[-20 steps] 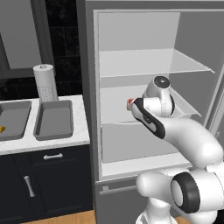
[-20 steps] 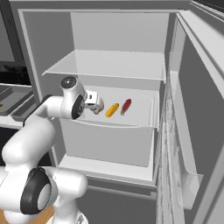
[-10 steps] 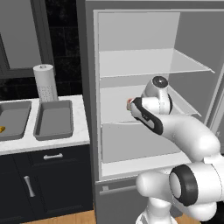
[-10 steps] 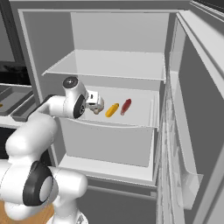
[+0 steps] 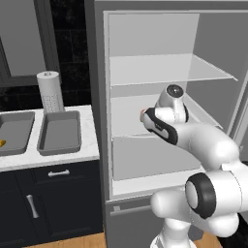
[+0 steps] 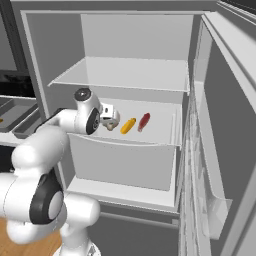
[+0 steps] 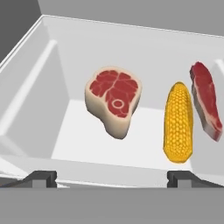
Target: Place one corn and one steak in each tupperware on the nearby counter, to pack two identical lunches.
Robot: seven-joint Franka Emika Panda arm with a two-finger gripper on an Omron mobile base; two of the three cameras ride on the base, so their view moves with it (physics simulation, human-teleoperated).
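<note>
Near the middle of the right base view, the white arm reaches into an open fridge (image 6: 200, 150), and the claw (image 6: 111, 120) sits over a shelf (image 6: 160, 131) partway up inside it. In the hand view the claw (image 7: 113, 178) is spread wide, with one dark tip at the lower left and one at the lower right, and nothing is between them.

On that shelf lie three bits of food. In the hand view a thick steak (image 7: 114, 99) is in the middle, red on top with a pale rim. To its right is a yellow corn (image 7: 178, 121), lying long-ways. A second steak (image 7: 206, 99) lies just right of the corn, close beside it, near the right edge of the frame. The first steak sits apart from the corn. In the right base view the corn (image 6: 128, 125) and the second steak (image 6: 143, 121) show side by side to the right of the claw, and the first steak (image 6: 109, 125) is right at the claw.

At the left of the left base view, a white surface (image 5: 48, 160) sits over dark cabinets. Two grey tupperware trays rest on it side by side. The nearer tray (image 5: 60, 131) is next to the fridge. The other tray (image 5: 14, 133) is at the left edge of the frame, and a little yellow thing (image 5: 2, 143) shows inside it at the very edge. It is too cut off to tell what it is. A roll of paper towel (image 5: 50, 92) stands upright behind the trays.
</note>
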